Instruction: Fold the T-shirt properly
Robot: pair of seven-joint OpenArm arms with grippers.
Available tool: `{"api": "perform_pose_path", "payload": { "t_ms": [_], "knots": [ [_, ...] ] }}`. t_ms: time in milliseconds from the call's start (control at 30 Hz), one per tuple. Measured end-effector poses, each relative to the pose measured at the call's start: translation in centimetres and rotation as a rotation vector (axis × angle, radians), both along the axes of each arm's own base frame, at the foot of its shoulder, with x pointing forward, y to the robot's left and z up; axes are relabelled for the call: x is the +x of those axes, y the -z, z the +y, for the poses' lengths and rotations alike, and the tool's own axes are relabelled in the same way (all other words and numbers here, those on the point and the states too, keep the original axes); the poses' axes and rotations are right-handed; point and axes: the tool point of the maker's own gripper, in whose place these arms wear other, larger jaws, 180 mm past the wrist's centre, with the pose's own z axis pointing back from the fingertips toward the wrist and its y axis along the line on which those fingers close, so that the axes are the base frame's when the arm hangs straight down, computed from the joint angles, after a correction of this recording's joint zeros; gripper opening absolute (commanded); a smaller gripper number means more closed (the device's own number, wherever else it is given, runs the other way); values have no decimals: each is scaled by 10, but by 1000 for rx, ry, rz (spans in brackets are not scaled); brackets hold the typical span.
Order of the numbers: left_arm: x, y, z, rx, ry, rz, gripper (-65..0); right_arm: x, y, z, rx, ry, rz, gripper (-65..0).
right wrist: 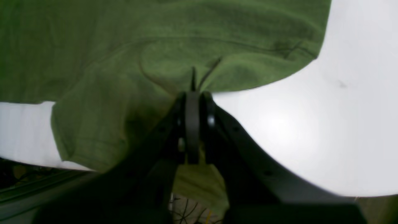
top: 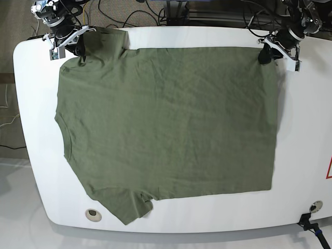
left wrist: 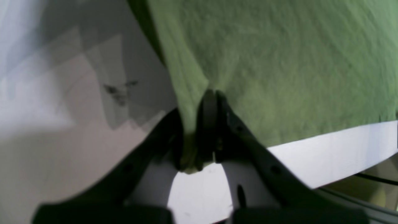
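The olive-green T-shirt [top: 166, 124] lies spread flat on the white table [top: 306, 135], neck at the left, hem at the right. My left gripper [top: 265, 53] is at the far right corner of the hem, shut on the cloth; the left wrist view shows its jaws [left wrist: 211, 102] pinching the T-shirt [left wrist: 279, 62] edge. My right gripper [top: 78, 47] is at the far left, by the shoulder and sleeve, shut on the cloth; the right wrist view shows the jaws [right wrist: 192, 96] closed on a fold of the T-shirt [right wrist: 124, 46].
Cables [top: 129, 13] and floor lie beyond the table's far edge. A round hole [top: 92, 213] is in the table at the near left. A black fitting [top: 309, 223] sits at the near right corner, a red-marked label [top: 328, 170] at the right edge.
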Motion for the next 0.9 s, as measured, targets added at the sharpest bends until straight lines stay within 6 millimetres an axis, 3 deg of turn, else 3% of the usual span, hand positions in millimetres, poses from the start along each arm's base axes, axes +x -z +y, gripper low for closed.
{"api": "perform_pose_path", "payload": {
  "t_ms": [200,400,767,900],
  "knots": [
    [-2,1,0,5,5,7,-650,0,0,0,2,1,-2,-640],
    [-30,0,-1,51,44,63,-650,-7,2,0,3,2,16,-650],
    [-28,-13,16,121,87,54,-650,-19,7,7,26,14,39,-650],
    [-36,-14,20,141,104,73,-650,-35,8,12,28,16,70,-650]
  ]
}}
